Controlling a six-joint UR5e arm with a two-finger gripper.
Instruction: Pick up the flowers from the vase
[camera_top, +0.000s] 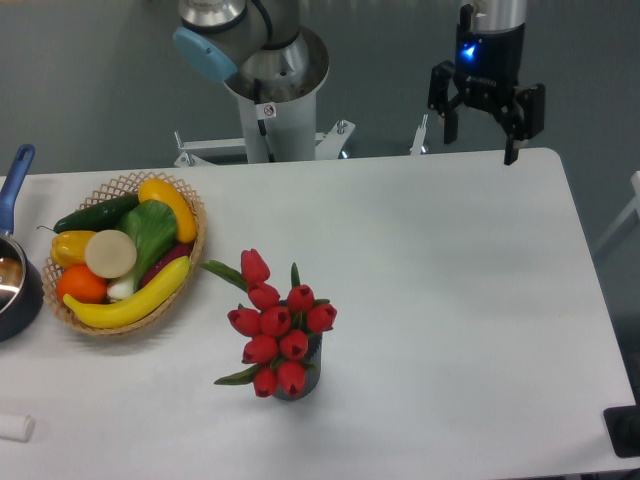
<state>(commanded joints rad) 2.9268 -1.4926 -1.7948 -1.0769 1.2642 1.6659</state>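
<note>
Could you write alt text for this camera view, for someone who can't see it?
A bunch of red tulip flowers stands in a short dark grey vase on a white table. The robot arm's black two-finger tool hangs open above the far edge. A wicker basket of produce sits left.

We see the flowers (278, 335) with smooth, slightly waxy red buds, standing in a dark matt vase (312, 362) on a smooth, matt white surface (450, 300). The basket (192, 262) looks like woven light wicker, and the banana (130, 300) in it looks like glossy plastic. The pincer (481, 138) appears black and hard with a faint sheen.
</note>
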